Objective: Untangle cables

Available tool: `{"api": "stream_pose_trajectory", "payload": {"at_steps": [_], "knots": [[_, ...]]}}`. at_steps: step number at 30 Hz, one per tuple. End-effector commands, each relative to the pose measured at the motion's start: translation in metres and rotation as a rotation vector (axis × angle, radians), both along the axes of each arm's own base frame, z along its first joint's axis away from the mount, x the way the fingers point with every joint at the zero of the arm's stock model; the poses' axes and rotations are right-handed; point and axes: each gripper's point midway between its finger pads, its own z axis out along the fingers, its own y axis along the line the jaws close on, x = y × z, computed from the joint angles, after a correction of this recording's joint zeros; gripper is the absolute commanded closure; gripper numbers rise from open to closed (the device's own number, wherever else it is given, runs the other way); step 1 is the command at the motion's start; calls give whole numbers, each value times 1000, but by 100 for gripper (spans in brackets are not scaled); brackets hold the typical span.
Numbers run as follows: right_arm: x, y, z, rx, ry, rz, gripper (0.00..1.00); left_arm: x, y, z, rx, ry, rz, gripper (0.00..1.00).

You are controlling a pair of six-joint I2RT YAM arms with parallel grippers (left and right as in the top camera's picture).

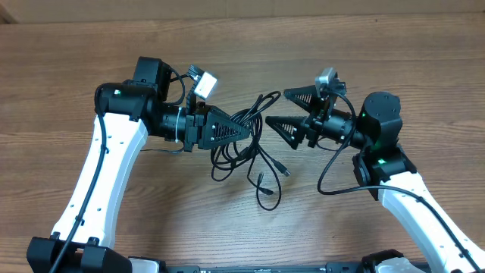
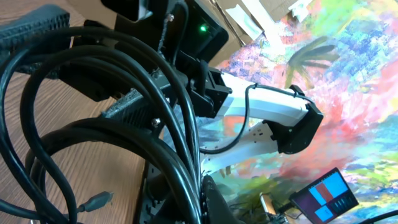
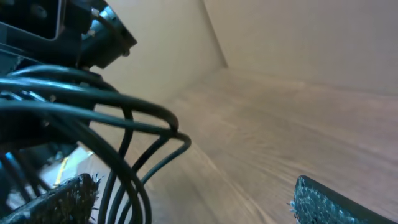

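The thin black cables (image 1: pixel 244 144) hang in a tangled bunch above the table's middle, with two plug ends (image 1: pixel 285 171) trailing toward the front. My left gripper (image 1: pixel 244 130) is shut on the bunch from the left; in the left wrist view several strands (image 2: pixel 180 168) run between its fingers (image 2: pixel 198 202), and a grey plug (image 2: pixel 93 202) hangs above the wood. My right gripper (image 1: pixel 276 106) is open at the bunch's right edge. In the right wrist view the cable loops (image 3: pixel 134 124) curve down beside the left finger, inside the open jaws (image 3: pixel 196 205).
The wooden table (image 1: pixel 394 45) carries nothing. Both arms' thicker black wires loop near the wrists (image 1: pixel 333 171). The right arm (image 2: pixel 267 112) shows in the left wrist view, close behind the cables.
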Motion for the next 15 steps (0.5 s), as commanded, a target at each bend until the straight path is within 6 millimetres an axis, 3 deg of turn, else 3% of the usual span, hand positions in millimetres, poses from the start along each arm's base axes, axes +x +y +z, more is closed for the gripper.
{"api": "stream_pose_trajectory", "payload": {"at_steps": [1,15], "knots": [[20,-4,15,12,-51,-164,0,-3,-2,12,-43,19,-14,96],[24,0,41,89,-112,-227,0,-10,-9,12,-40,35,-47,96]]}}
